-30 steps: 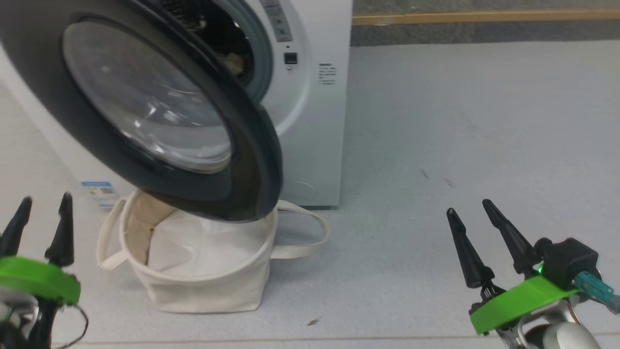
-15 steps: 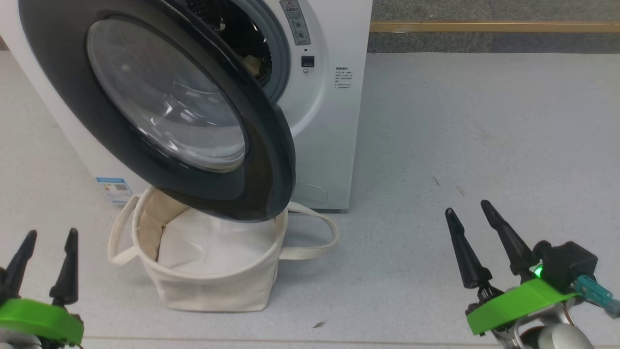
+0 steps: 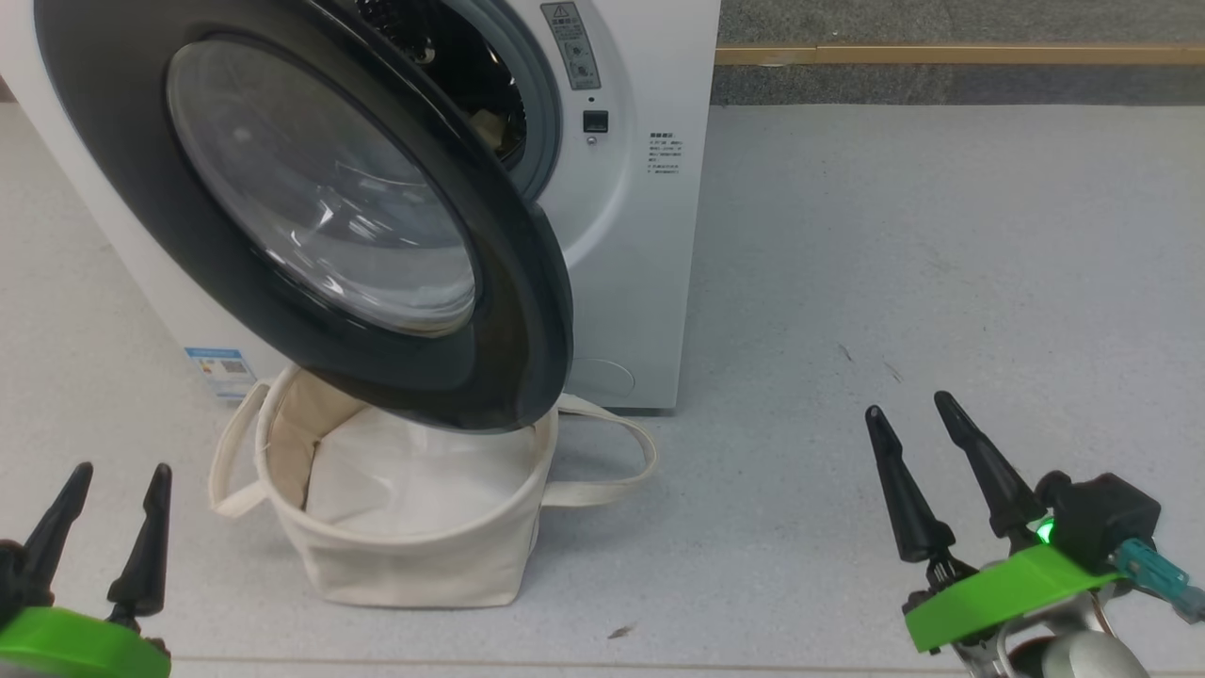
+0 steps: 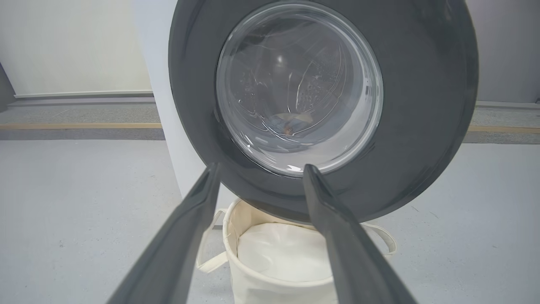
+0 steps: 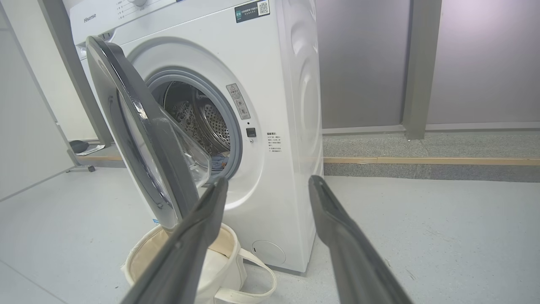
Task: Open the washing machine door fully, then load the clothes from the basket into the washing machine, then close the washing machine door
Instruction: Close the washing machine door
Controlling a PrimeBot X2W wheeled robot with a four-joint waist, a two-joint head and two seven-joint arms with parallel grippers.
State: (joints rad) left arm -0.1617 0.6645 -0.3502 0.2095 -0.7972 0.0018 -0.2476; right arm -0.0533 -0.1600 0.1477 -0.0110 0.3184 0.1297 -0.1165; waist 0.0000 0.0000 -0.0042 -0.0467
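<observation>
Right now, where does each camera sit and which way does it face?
Head view: on the head, looking down at the washing machine door above the basket; left end effector and right end effector at the lower corners.
Left wrist view: on the left wrist, facing the door's glass; own two fingers.
Right wrist view: on the right wrist, facing the open washing machine; own fingers.
All share door and basket.

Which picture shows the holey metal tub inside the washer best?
The right wrist view: the drum shows past the open door, its holes clear. The head view catches a dark sliver; in the left wrist view the door covers it.
</observation>
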